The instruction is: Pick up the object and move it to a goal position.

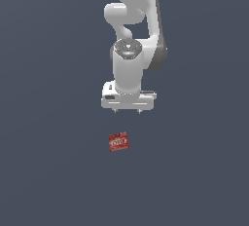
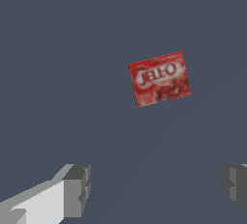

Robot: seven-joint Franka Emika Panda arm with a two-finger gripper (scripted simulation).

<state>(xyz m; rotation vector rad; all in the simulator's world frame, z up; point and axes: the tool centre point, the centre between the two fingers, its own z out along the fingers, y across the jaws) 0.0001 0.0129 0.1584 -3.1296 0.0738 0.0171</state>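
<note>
The object is a small red box (image 1: 118, 141) with white lettering, lying flat on the dark grey floor. In the wrist view the object (image 2: 159, 78) appears slightly rotated, its lettered face up. My gripper (image 1: 127, 110) hangs from the white arm above and behind the box, apart from it, with the two short fingertips spread wide. In the wrist view my gripper (image 2: 157, 189) shows both grey fingers (image 2: 77, 190) far apart with nothing between them. The box lies ahead of the gap between the fingers, not inside it.
The white arm (image 1: 133, 30) rises behind the gripper toward the top of the exterior view. A plain dark grey surface (image 1: 48, 171) spreads all around the box. No goal marker shows.
</note>
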